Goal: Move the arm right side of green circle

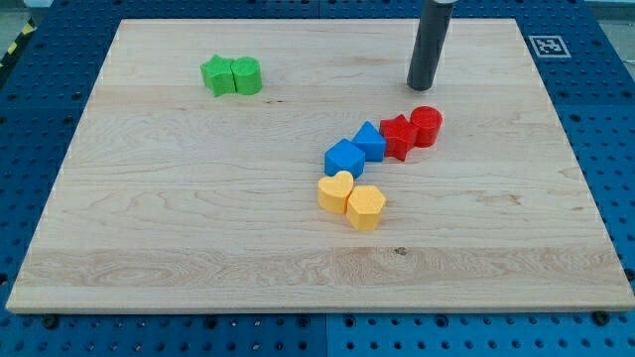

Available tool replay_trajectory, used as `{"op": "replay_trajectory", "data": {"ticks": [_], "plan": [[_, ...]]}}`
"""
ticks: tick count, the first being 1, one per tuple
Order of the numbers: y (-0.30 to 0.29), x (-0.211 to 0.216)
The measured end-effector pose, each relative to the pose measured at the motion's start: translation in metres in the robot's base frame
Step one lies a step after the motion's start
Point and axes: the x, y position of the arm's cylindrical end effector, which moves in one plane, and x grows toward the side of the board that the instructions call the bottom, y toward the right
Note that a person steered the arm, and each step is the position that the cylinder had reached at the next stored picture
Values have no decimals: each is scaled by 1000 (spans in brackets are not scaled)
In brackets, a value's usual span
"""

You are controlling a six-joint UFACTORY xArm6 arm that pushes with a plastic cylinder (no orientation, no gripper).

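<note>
The green circle block sits near the view's top left, touching a green star block on its left. My tip is the lower end of the dark rod, on the board at the view's top, right of centre. It stands far to the right of the green circle and just above the red blocks.
A red star block and a red cylinder lie below the tip. Two blue blocks run down-left from them. A yellow heart and a yellow hexagon lie below those. The wooden board ends on all sides.
</note>
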Motion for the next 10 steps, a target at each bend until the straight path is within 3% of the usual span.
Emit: {"op": "replay_trajectory", "data": {"ticks": [3, 5, 6, 8, 9, 10], "plan": [[-88, -12], [-111, -14], [-162, -19], [-185, -35], [-202, -34], [-203, 2]]}}
